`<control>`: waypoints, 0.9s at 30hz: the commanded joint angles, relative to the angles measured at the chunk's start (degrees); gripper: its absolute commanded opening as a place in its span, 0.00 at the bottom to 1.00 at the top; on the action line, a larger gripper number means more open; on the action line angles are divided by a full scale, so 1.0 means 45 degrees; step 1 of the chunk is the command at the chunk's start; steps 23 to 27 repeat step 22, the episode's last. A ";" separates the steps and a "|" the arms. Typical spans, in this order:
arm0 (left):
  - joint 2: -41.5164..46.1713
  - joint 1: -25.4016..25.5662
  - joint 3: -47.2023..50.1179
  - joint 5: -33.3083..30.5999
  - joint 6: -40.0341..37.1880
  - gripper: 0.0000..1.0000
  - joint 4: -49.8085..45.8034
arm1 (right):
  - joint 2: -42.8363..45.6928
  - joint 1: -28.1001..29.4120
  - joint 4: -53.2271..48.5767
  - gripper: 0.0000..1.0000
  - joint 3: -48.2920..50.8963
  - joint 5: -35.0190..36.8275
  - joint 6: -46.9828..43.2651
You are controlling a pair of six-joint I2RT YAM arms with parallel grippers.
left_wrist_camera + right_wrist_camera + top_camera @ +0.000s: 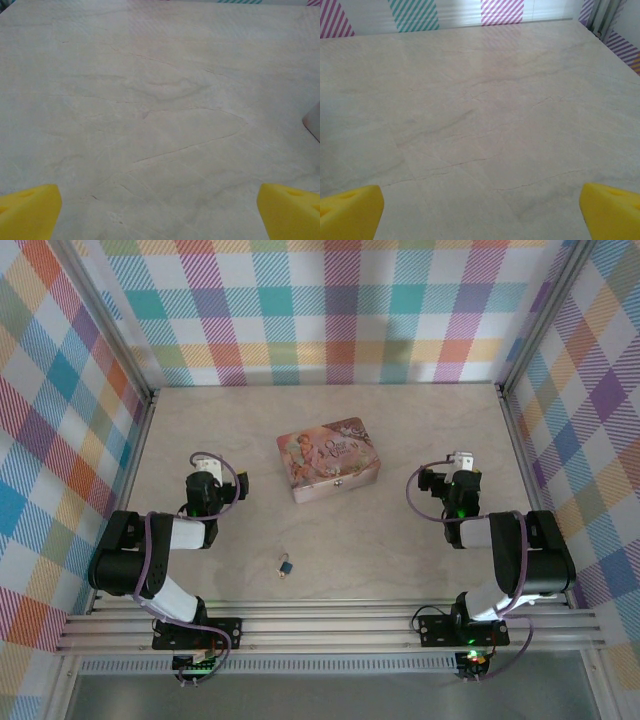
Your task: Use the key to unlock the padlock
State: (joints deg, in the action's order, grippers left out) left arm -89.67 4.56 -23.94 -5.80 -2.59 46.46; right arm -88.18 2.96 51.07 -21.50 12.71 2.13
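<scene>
The tiny teal-blue padlock (286, 565) with a thin brassy shackle lies by the near edge of the pale marbled worktop (400, 570), between the arm bases, with bare surface all round. The pink illustrated rectangular tin (328, 460) sits mid-worktop, well apart. The left gripper (160, 210) and right gripper (481, 211) — both spread wide, holding nothing — hang over bare worktop.

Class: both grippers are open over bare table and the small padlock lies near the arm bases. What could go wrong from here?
1. The padlock is tiny and lies loose on the smooth table; a closing gripper might push it away rather than grasp it.
2. I cannot make out a key at this size, so it could be mislocated.
3. The left gripper and right gripper point toward the far wall, away from the padlock, so reaching back may be awkward.
</scene>
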 commanded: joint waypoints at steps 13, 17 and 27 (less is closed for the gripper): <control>-0.0015 -0.0078 -0.0071 0.0215 0.0124 1.00 -0.0087 | 0.0044 -0.0055 -0.0052 1.00 -0.0106 -0.0232 0.0123; -0.0019 -0.0087 -0.0070 0.0215 0.0115 1.00 -0.0075 | -0.0032 -0.0053 -0.0080 1.00 -0.0162 -0.0285 0.0092; -0.0017 -0.0095 -0.0071 0.0197 0.0124 1.00 -0.0087 | 0.0026 -0.0068 -0.0002 1.00 -0.0088 -0.0294 0.0103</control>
